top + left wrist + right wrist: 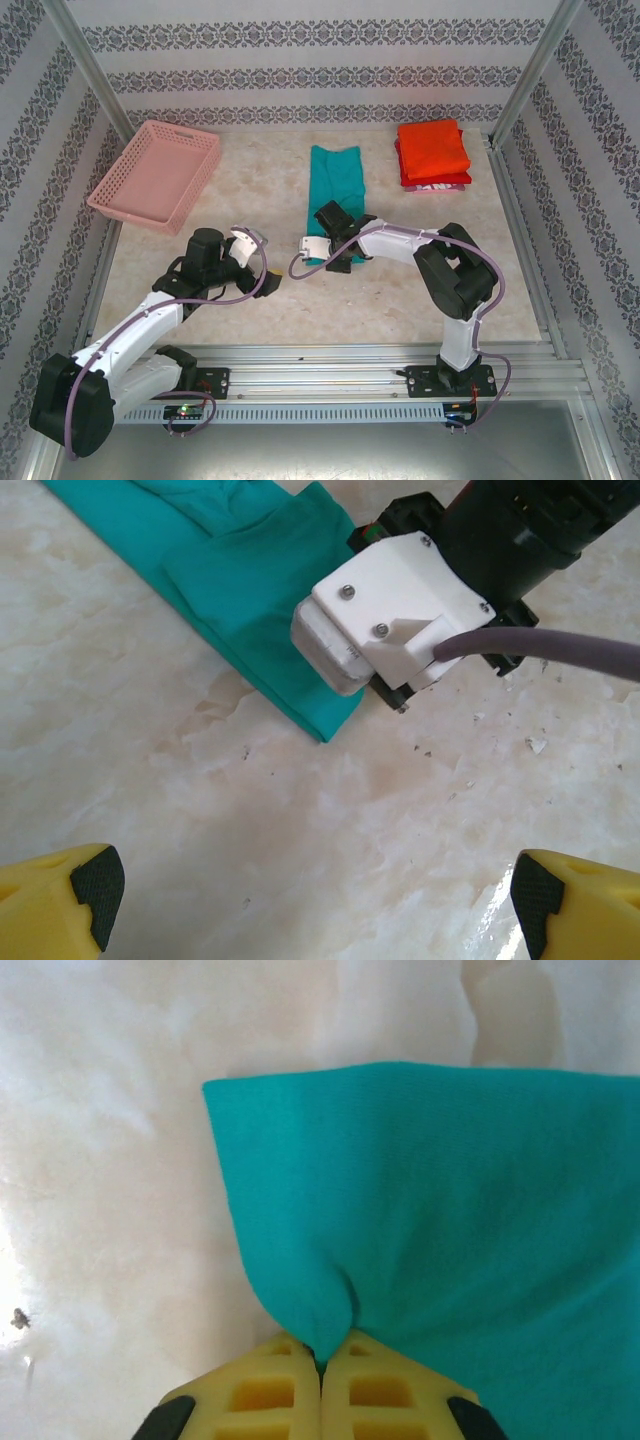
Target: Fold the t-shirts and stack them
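the teal t-shirt (335, 190) lies mid-table as a long narrow strip running away from the arms, well apart from the stack at the far right, where an orange-red tee (432, 148) tops a red one and a white-pink printed one (441, 186). the right gripper (320, 1355) sits at the strip's near end, its 2 yellow fingers pressed together on a small pucker of teal cloth at the hem, just beside 1 near corner. the left gripper (316, 892) hovers over the bare table (300, 800) to the left of that end with its jaws wide apart, grasping nothing. the step in hand looks like the crosswise fold, near hem carried up toward the far end. to do it well, i would raise the pinch only enough for the cloth to clear itself, then travel straight along the strip's own line so the long edges stack true. because the pinch is at 1 point near a corner, the other corner may sag and skew the fold; the free left gripper could pin the middle as a crease line. lay the hem flat before letting go. the pink basket (155, 175) at the far left plays no part.
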Motion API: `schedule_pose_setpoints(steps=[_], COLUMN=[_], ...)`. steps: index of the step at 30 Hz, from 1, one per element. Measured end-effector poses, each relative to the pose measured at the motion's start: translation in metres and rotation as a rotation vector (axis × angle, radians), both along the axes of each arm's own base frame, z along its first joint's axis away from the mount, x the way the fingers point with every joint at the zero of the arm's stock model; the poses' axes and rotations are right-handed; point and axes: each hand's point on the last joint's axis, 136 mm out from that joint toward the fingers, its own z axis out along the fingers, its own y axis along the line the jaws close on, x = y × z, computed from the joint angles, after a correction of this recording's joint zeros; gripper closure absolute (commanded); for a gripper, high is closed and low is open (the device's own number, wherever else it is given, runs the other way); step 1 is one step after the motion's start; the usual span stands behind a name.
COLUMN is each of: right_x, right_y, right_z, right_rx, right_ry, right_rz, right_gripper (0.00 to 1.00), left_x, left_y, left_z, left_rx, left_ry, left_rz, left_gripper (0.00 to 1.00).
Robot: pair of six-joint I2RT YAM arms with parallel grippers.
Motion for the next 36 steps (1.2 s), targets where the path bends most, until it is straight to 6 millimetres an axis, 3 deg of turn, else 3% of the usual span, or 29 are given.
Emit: schedule_pose_setpoints(steps=[5, 10, 16, 20, 25, 30, 36], right_x=[-0.007, -0.031, -0.067, -0.09, -0.109, -0.121, -0.125], right_y=[-0.003, -0.009, -0.002, -0.002, -0.009, -0.021, -0.025], right_z=[0.004, 0.022, 0.056, 0.071, 0.082, 0.093, 0.099], right_rx=[0.008, 0.032, 0.119, 0.161, 0.187, 0.206, 0.223], right_ry=[0.01, 0.024, 0.037, 0.057, 0.079, 0.077, 0.071], right_rz=[-0.018, -0.019, -0.008, -0.006, -0.019, -0.039, -0.054], right_gripper=[1.0, 1.0, 1.0, 1.0, 1.0, 1.0, 1.0], left_x=[0.008, 0.035, 0.063, 0.083, 0.122, 0.15, 0.172], left_y=[0.006, 0.019, 0.015, -0.003, -0.039, -0.065, -0.079], left_z=[-0.003, -0.01, -0.05, -0.07, -0.076, -0.078, -0.088], left_rx=[-0.012, -0.094, -0.25, -0.347, -0.428, -0.471, -0.479], left_ry=[0.013, 0.09, 0.327, 0.462, 0.561, 0.607, 0.641], left_rz=[0.078, 0.307, 0.54, 0.611, 0.618, 0.618, 0.628], left_gripper=[0.0, 0.0, 0.0, 0.02, 0.17, 0.36, 0.48])
